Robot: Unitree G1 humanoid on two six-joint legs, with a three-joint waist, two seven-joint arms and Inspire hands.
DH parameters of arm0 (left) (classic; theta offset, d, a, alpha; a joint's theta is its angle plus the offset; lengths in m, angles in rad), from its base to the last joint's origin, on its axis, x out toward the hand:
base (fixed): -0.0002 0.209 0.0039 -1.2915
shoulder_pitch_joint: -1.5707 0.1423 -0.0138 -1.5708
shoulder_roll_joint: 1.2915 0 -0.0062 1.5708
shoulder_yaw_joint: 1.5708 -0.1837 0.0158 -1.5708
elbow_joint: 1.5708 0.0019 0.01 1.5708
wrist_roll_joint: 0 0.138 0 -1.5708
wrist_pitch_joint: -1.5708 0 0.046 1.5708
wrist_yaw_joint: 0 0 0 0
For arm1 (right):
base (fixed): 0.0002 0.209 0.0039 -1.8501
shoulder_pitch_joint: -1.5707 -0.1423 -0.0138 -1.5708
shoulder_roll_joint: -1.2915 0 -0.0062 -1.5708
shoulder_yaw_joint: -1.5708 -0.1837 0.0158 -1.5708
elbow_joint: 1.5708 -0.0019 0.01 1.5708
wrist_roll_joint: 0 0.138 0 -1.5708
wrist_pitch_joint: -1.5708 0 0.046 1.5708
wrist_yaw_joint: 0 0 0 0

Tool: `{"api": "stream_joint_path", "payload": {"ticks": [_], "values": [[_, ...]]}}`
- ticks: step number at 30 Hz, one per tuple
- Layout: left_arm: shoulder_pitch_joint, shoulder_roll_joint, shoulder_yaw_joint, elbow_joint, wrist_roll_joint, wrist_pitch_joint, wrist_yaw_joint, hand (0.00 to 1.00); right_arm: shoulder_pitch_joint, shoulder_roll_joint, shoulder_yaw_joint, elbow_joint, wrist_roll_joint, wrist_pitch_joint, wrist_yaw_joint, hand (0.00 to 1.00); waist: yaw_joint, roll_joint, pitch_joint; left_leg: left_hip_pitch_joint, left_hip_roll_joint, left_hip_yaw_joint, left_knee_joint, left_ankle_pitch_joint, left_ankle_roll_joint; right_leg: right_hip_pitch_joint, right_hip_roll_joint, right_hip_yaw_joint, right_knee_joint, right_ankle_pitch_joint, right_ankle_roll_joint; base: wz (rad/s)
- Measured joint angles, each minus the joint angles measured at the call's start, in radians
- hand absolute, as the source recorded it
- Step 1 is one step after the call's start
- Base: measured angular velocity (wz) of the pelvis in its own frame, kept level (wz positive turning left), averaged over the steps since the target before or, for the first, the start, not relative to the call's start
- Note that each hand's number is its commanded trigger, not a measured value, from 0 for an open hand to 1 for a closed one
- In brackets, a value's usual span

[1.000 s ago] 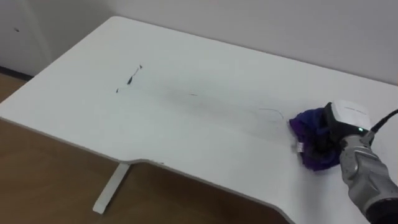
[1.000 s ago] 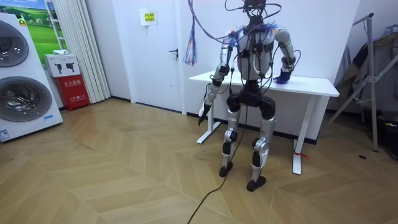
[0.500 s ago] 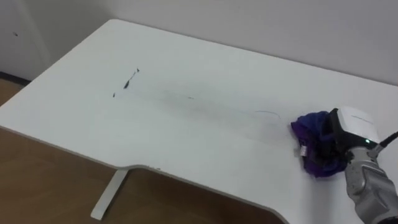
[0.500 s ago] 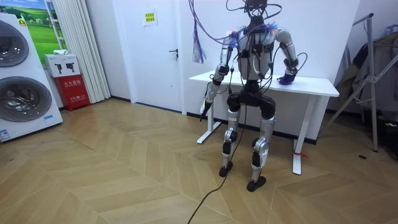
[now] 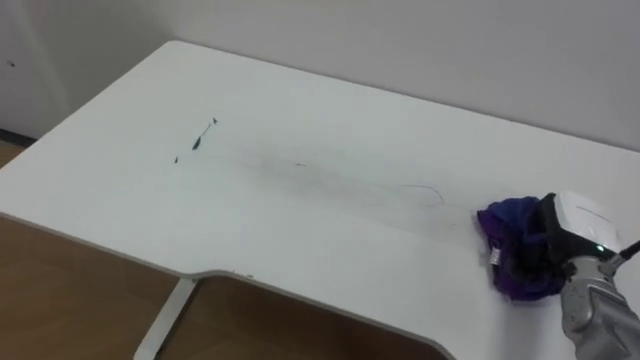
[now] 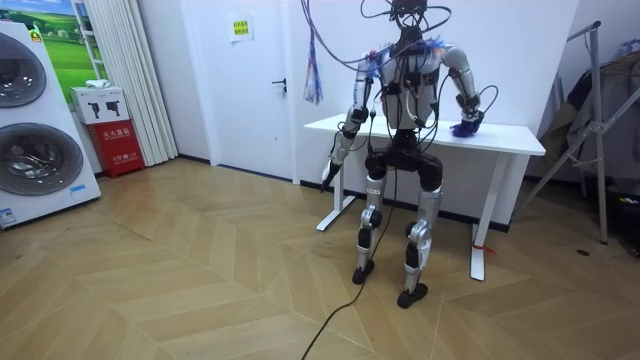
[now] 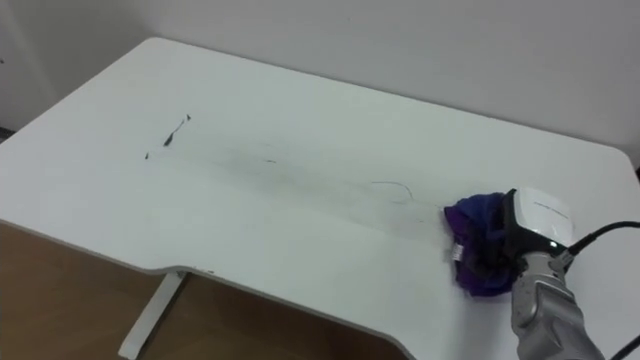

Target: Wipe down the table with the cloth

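Note:
A bunched purple cloth (image 5: 508,243) lies on the white table (image 5: 300,90) near its right end. My right hand (image 5: 575,222) rests on the cloth from the right, its dark fingers curled into the folds. Small dark marks (image 5: 198,141) sit on the left part of the table. A faint grey streak (image 5: 420,190) runs from them toward the cloth. In the room view I stand upright at the table's front edge, with the cloth (image 6: 462,128) under my right hand and my left hand (image 6: 327,175) hanging beside my body, off the table.
The table's front edge curves inward before me, and its white leg (image 5: 160,320) stands at the lower left. A wall runs right behind the table. In the room view a washing machine (image 6: 30,120) and a metal rack (image 6: 600,120) stand well off to the sides.
My right hand has slid the cloth a little further right along the table. The head camera has shifted slightly; the marks stay where they were.

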Motion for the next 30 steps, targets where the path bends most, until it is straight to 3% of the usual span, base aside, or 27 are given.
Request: {"api": "stream_joint_path", "payload": {"ticks": [1,2,3,4,5,9,14,19,23,30], "values": [[0.000,0.000,0.000,0.000,0.003,0.000,0.000,0.00,0.005,0.000,-0.006,0.000,0.000,0.000,-0.001,1.00,0.000,0.001,-0.0007,0.001,0.000,0.000,0.000,0.000,0.000,0.001,0.000,0.000,0.001,0.000,0.000,0.00],[0.000,0.000,0.000,0.000,0.003,0.000,-0.001,0.00,0.006,0.000,-0.008,0.000,0.000,0.000,-0.001,0.68,0.000,0.002,-0.0010,0.002,0.000,0.000,0.000,0.000,0.000,0.001,0.000,0.000,0.001,0.000,0.000,0.00],[-0.003,0.000,0.000,0.000,0.003,0.000,-0.002,0.00,0.009,0.000,-0.013,0.000,0.000,0.000,-0.001,0.29,0.000,0.002,-0.0015,0.001,0.000,0.000,0.001,0.000,0.000,0.001,0.000,0.000,0.000,0.000,0.000,0.00],[-0.005,0.000,0.000,0.000,0.003,0.000,-0.004,0.00,0.014,0.000,-0.019,-0.001,0.000,0.000,-0.001,0.05,0.000,0.004,-0.0023,0.001,0.000,0.000,0.002,0.000,0.000,0.002,0.000,0.000,0.001,0.000,0.000,0.00],[-0.006,0.000,0.000,0.000,0.003,0.000,-0.004,0.00,0.015,0.000,-0.022,-0.002,0.000,0.000,-0.001,0.00,0.000,0.004,-0.0027,0.001,0.000,0.000,0.002,0.000,0.000,0.002,0.000,0.000,0.001,0.000,0.000,0.00],[-0.008,-0.001,0.000,-0.001,0.015,-0.001,-0.004,0.00,0.022,-0.005,-0.035,0.001,-0.004,0.002,-0.004,0.00,-0.001,0.006,-0.0035,0.001,0.000,0.000,0.002,0.000,-0.001,0.002,0.000,0.002,0.001,0.000,0.000,0.00],[-0.007,-0.003,0.000,0.000,0.009,0.000,-0.003,0.00,0.041,-0.010,-0.069,0.029,0.010,0.033,-0.005,0.00,-0.013,0.005,-0.0032,0.001,0.001,0.001,0.000,0.000,-0.001,0.003,0.001,0.004,0.001,0.000,0.000,0.00],[-0.012,-0.021,-0.001,0.001,-0.001,-0.003,-0.002,0.00,0.043,0.019,-0.120,0.025,0.059,0.030,-0.005,0.00,-0.034,0.012,-0.0019,0.003,0.002,0.007,-0.001,0.000,-0.001,0.004,0.001,0.009,0.001,0.000,0.000,-0.02],[-0.007,-0.024,-0.004,0.005,-0.009,-0.004,-0.002,0.00,0.045,0.020,-0.143,0.030,0.065,0.030,-0.009,0.00,-0.047,0.017,0.0013,0.003,0.002,0.006,-0.002,-0.001,-0.001,0.003,0.001,0.009,0.001,0.000,0.000,0.00],[-0.010,-0.027,-0.007,0.030,-0.027,-0.006,0.004,0.00,0.056,0.046,-0.145,-0.026,0.070,0.001,-0.023,0.00,-0.082,0.021,0.0056,0.015,0.009,0.034,-0.012,-0.004,-0.001,-0.002,0.004,0.039,0.001,0.000,0.000,-0.12]]}}
